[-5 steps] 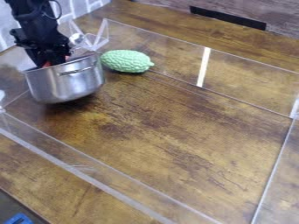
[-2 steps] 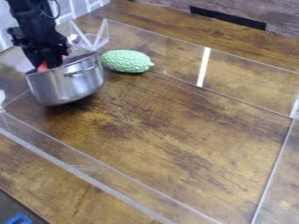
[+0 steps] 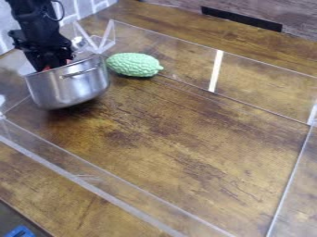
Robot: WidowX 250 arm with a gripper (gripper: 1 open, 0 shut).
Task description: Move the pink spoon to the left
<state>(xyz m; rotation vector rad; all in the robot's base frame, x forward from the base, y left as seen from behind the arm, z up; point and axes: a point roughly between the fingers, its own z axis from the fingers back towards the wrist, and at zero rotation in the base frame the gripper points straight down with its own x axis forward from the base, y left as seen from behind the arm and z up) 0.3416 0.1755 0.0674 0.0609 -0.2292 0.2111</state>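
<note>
At the far left, in the top corner, the black gripper (image 3: 47, 61) points steeply down over the steel pot (image 3: 67, 84). Its jaws are closed tight, and a small patch of pinkish red shows between them: this is the handle of the pink spoon (image 3: 46, 66), which the gripper is grasping. The spoon sits at the back rim of the pot, on its left side; its metal bowl is hidden, so I cannot tell if it rests inside the pot or hangs above it.

The pot is round and shiny, with a small side handle facing the front right, and it is tilted, its base partly lifted off the wooden table (image 3: 186, 139). Behind the gripper and the pot, some clear plastic pieces (image 3: 93, 39) stand in the corner, but their shape is hard to read.

Just to the right of the pot lies a bumpy green object (image 3: 133, 64), oval, flat on the wood and not touching the pot.

Further right, the dark wood surface is bare, with a bright white reflection (image 3: 216, 70). A low clear wall (image 3: 74, 176) runs around the work area, along the front and along the right side.
</note>
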